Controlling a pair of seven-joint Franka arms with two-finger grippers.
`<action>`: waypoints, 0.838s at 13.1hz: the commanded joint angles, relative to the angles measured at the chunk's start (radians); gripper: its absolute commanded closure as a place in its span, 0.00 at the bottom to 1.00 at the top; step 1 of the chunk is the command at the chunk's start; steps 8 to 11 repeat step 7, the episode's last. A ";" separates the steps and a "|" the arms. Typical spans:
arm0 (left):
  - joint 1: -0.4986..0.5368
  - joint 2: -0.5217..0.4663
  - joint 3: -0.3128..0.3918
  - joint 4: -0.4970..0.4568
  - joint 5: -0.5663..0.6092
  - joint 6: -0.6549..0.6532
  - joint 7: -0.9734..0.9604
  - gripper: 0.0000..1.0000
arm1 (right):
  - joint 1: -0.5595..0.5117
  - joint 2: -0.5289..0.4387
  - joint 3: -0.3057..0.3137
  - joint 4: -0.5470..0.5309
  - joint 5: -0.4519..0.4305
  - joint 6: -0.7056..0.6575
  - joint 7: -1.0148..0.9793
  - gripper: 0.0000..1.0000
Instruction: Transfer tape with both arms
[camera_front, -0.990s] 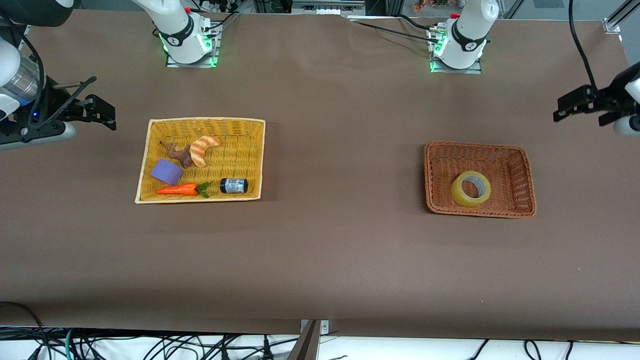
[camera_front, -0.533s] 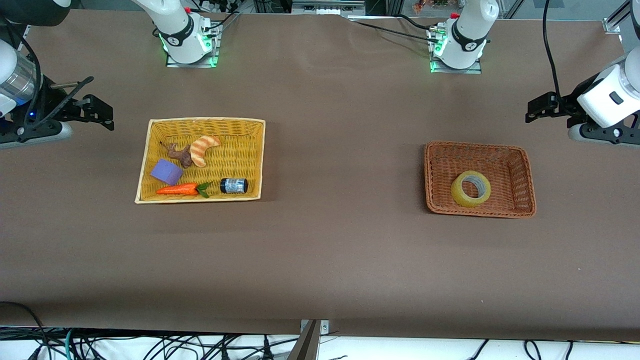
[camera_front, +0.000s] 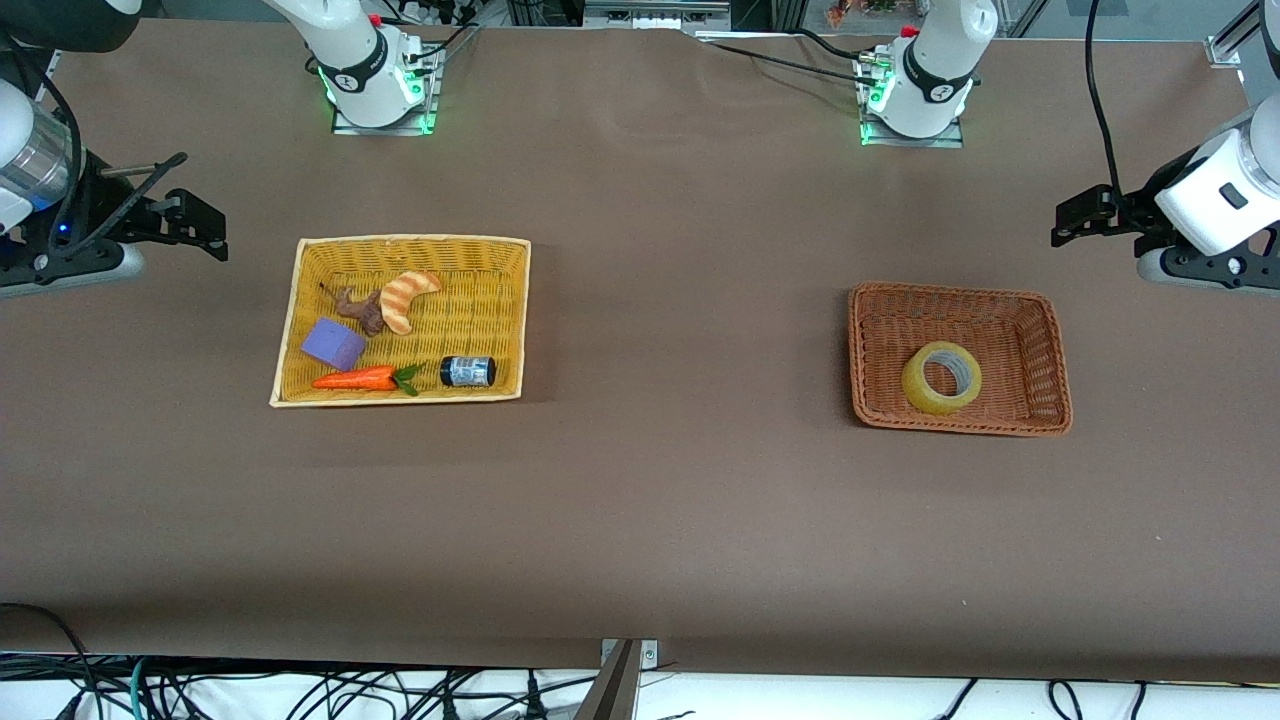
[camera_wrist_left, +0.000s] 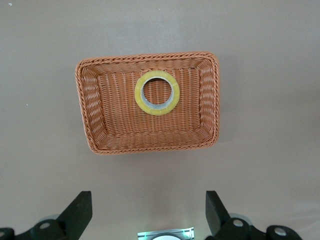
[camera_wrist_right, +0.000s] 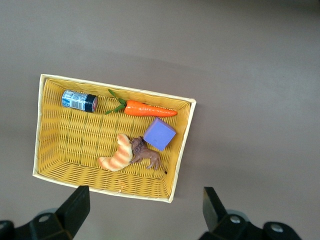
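The roll of tape (camera_front: 941, 378) lies flat in the brown wicker basket (camera_front: 1040, 330) toward my left arm's end of the bench (camera_front: 660, 500), a scene fitting either tape awaiting pickup or tape already delivered, so I name no move. My left jaws (camera_front: 1080, 215) and right jaws (camera_front: 200, 225) both hang wide apart, holding nothing, high beside their baskets. Only my right wrist view looks straight down into the yellow basket (camera_wrist_right: 50, 150), onto the carrot (camera_wrist_right: 150, 109).

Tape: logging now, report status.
Both grippers open: left and right at their table ends. Tape flat in brown basket. Nothing on it.
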 joint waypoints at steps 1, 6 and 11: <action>0.005 -0.021 0.001 -0.014 -0.012 0.006 -0.005 0.00 | -0.011 0.003 0.009 0.022 -0.010 -0.021 -0.001 0.00; 0.003 -0.023 -0.002 -0.011 -0.014 0.005 -0.005 0.00 | -0.011 -0.001 0.009 0.022 -0.011 -0.021 -0.001 0.00; 0.005 -0.021 -0.002 -0.013 -0.014 0.005 -0.005 0.00 | -0.011 -0.001 0.009 0.022 -0.011 -0.021 -0.001 0.00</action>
